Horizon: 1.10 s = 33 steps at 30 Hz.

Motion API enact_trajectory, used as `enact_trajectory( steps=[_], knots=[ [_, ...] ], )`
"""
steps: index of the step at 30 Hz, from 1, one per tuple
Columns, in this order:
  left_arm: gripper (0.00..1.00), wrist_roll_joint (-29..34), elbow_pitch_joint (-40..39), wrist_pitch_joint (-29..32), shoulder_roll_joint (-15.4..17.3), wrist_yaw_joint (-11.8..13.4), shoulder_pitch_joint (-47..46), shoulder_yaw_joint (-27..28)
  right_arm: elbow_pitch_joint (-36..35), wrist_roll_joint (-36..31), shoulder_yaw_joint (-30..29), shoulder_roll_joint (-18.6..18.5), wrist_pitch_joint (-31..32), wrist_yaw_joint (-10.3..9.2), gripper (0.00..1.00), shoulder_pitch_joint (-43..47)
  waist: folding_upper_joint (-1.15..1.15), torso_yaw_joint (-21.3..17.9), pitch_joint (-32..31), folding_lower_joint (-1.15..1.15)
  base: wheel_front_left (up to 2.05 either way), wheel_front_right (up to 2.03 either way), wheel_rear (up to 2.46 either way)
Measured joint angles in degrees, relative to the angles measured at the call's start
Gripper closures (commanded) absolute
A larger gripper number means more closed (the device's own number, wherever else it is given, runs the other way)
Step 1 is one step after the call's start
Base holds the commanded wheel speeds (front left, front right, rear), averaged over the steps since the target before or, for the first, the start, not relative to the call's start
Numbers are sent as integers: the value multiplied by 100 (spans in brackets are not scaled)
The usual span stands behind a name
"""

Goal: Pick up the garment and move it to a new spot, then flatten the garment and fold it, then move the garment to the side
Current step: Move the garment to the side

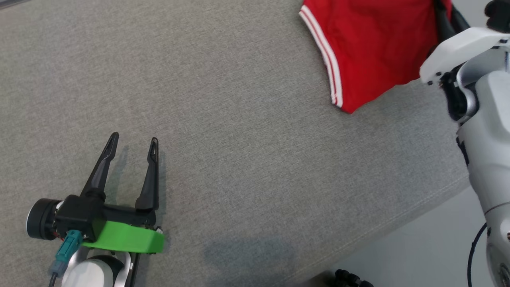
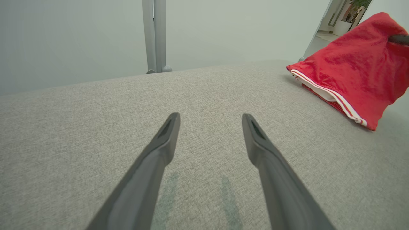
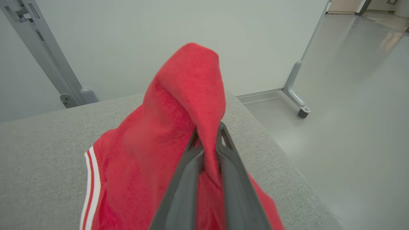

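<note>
The garment (image 1: 370, 48) is red with white stripes along one hem, lying at the far right of the grey table (image 1: 239, 119). One fold of it is lifted: my right gripper (image 3: 207, 135) is shut on a peak of red cloth (image 3: 188, 95), with the rest draping down to the table. In the left wrist view the garment (image 2: 358, 73) rises at the right. My left gripper (image 1: 133, 141) stands open low over the near left of the table, nothing between its fingers (image 2: 166, 140).
The table's right edge (image 1: 418, 215) runs close beside the garment, with pale floor (image 3: 351, 95) beyond it. A wheeled partition foot (image 3: 297, 99) stands on that floor, and a grey post (image 2: 154, 35) rises behind the table's far edge.
</note>
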Motion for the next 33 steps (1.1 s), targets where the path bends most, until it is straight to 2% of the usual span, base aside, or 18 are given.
enact_trajectory(
  steps=[10, 11, 12, 16, 22, 26, 30, 33],
  knots=[
    [0, 97, -463, 199, 66, 32, -104, -127, 1015, -644, -516, -577, -488, 0, 100, -614, 0, 414, 455, 0, 0, 0, 0],
    [0, 98, -476, 200, 69, 34, -105, -129, 1106, -744, -588, -614, -557, 0, 60, -672, 0, 452, 495, 0, 0, 0, 0],
    [0, 100, -488, 200, 70, 45, -107, -132, 1182, -861, -664, -650, -636, 0, 0, -728, 0, 493, 532, 0, 0, 0, 0],
    [0, 107, -492, 194, 69, 77, -107, -140, 1236, -1316, -871, -651, -862, 0, 0, -828, 0, 638, 627, 0, 0, 0, 0],
    [0, 35, -382, 81, 32, 98, -107, -140, 627, -1582, -894, -202, -894, 0, 0, -648, 0, 692, 546, 0, 0, 0, 0],
    [0, -16, -250, -63, 18, 101, -124, -105, 199, -1435, -577, 53, -894, 0, 0, -301, 0, 678, 383, 0, 0, 0, 0],
    [0, -170, -11, -243, 16, 120, -244, 45, -287, -1201, -111, 62, -898, 0, 0, 1, 0, 700, 151, 0, 0, 0, 0],
    [0, -176, 245, -385, 12, 223, -286, 181, -604, -926, 280, 103, -899, 0, 0, 325, 0, 747, -68, 0, 0, 0, 0]
  ],
)
